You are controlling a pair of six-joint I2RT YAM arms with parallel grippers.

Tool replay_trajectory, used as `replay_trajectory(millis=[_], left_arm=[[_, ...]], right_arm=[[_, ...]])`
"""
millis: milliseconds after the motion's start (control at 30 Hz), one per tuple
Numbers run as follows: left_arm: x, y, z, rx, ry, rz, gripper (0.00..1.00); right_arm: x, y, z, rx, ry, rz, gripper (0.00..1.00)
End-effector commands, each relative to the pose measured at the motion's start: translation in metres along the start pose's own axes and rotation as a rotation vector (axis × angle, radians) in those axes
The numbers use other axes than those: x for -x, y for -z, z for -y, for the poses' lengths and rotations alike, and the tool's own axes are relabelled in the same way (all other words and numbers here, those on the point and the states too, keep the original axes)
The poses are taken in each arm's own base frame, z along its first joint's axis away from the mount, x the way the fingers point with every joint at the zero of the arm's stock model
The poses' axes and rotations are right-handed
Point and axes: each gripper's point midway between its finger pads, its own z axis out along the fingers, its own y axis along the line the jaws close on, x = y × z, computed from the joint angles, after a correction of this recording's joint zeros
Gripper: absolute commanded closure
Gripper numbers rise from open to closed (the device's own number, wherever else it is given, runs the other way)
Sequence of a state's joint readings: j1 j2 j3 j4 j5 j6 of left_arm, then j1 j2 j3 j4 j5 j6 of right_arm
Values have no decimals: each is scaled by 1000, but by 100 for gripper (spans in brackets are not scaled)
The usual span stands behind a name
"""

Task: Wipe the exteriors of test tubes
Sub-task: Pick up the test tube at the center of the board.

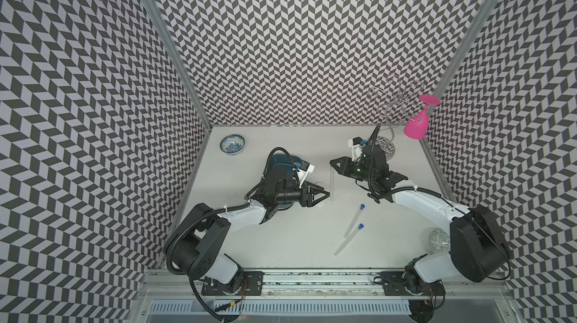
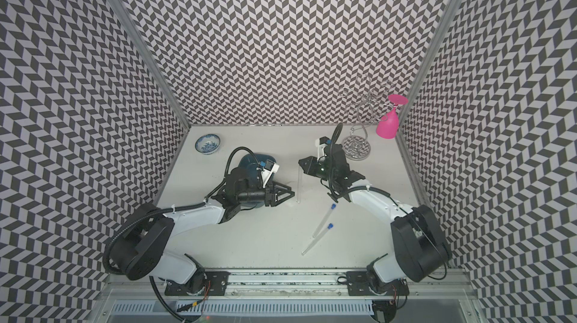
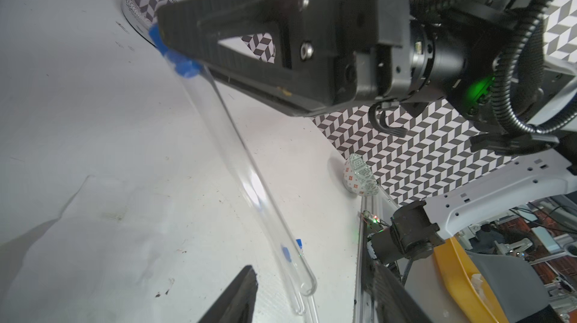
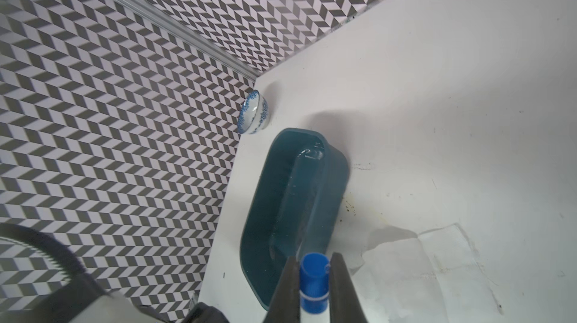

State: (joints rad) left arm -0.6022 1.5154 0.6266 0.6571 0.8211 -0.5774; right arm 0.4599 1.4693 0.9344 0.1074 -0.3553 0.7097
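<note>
Right wrist view: right gripper (image 4: 314, 259) clamps one test tube (image 3: 243, 162) by its blue cap (image 4: 313, 274), near the wipe sheet (image 4: 437, 262). Left gripper (image 1: 327, 194) spread, empty. Second tube (image 1: 354, 220) and third tube (image 1: 347, 240) lie on the table (image 1: 281, 243); we judge wiping barely started.

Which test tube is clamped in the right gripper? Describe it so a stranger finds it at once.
Look toward the middle of the white table. There the right gripper is shut on the blue cap of one clear test tube. The other two test tubes lie loose on the table nearer the front edge; this one alone is gripped.
</note>
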Motion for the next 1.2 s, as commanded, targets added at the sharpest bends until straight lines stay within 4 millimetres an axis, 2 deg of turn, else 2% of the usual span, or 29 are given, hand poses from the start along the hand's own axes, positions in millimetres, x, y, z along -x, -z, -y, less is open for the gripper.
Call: replay_trajectory(millis=[0, 333, 667, 967, 1167], left_arm=[[13, -4, 14, -67, 14, 58, 38], [23, -12, 14, -125, 85, 94, 42], [26, -13, 19, -199, 134, 133, 65], [27, -13, 17, -192, 133, 136, 67], [26, -14, 15, -185, 134, 133, 82]], right_arm=[[38, 13, -44, 140, 29, 109, 86], [50, 20, -62, 225, 12, 165, 87], [48, 24, -63, 252, 5, 180, 86], [42, 24, -66, 275, 12, 160, 86], [39, 23, -68, 282, 16, 154, 87]])
